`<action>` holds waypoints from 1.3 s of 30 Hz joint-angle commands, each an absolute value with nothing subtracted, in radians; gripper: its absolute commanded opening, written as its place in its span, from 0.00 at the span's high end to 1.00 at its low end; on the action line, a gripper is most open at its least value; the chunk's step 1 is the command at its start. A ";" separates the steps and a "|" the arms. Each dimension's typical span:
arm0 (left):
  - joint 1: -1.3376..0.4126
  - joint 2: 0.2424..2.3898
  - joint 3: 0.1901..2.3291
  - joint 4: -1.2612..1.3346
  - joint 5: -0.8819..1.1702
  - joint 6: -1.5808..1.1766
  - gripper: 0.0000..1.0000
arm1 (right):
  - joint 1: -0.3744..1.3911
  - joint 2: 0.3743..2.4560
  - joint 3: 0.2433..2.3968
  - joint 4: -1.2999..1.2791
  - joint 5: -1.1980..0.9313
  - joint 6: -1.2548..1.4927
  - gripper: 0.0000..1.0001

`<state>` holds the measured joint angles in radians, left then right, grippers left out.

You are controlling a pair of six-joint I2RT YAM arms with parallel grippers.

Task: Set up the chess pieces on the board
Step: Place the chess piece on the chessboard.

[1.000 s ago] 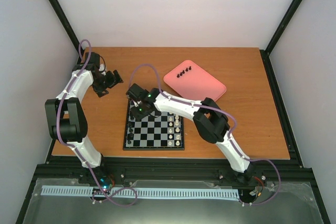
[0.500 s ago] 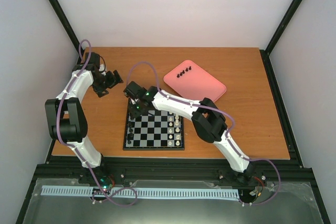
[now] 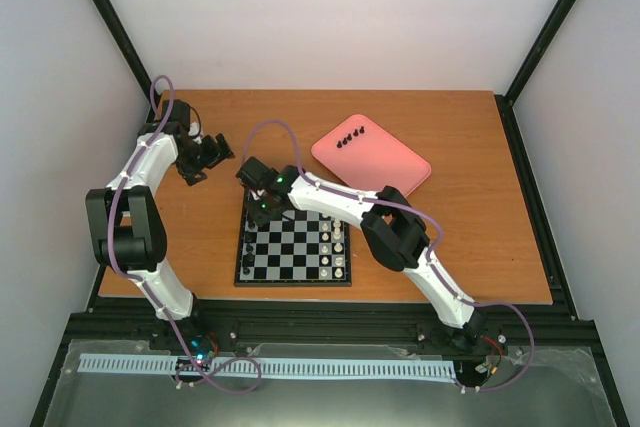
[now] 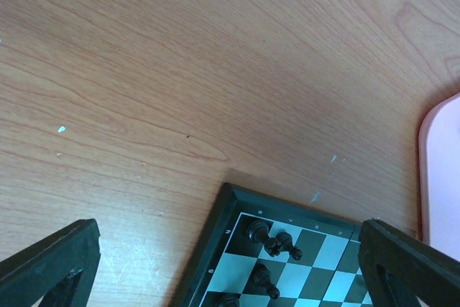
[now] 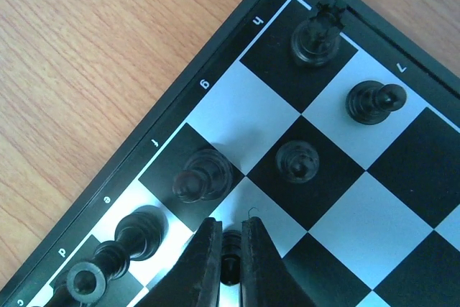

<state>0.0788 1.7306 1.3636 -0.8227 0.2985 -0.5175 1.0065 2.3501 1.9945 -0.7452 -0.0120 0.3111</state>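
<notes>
The board (image 3: 290, 269) lies in the middle of the table, with black pieces (image 3: 249, 242) along its left edge. In the right wrist view my right gripper (image 5: 231, 229) is shut on a small black pawn (image 5: 230, 260) just above a light square, next to standing black pieces (image 5: 298, 159) near the board's corner (image 5: 215, 70). In the top view it (image 3: 262, 209) hangs over the board's far-left corner. My left gripper (image 3: 215, 152) is open and empty over bare wood left of the board. Its wrist view shows the board corner (image 4: 230, 199) with black pieces (image 4: 259, 230).
A pink tray (image 3: 385, 162) at the back right holds several black pieces (image 3: 350, 137). White pieces (image 3: 338, 247) stand in rows on the board's right side. The tray's edge (image 4: 438, 177) shows in the left wrist view.
My right gripper has shifted slightly towards the board's far-left corner. The left arm has not moved.
</notes>
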 commanded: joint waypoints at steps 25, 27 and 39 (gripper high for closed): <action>0.087 1.737 1.390 -0.819 0.294 -0.491 0.00 | 0.985 2.337 2.004 -0.755 -0.035 0.294 0.78; 0.087 1.735 1.388 -0.819 0.295 -0.491 0.00 | 0.986 2.330 2.004 -0.756 -0.032 0.297 0.77; 0.087 1.729 1.392 -0.820 0.295 -0.493 0.00 | 0.986 2.267 2.012 -0.789 0.033 0.299 0.63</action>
<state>0.0788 1.7306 1.3640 -0.8230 0.2985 -0.5156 0.9878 2.3524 2.0075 -0.7696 -0.0147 0.3000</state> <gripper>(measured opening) 0.997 0.356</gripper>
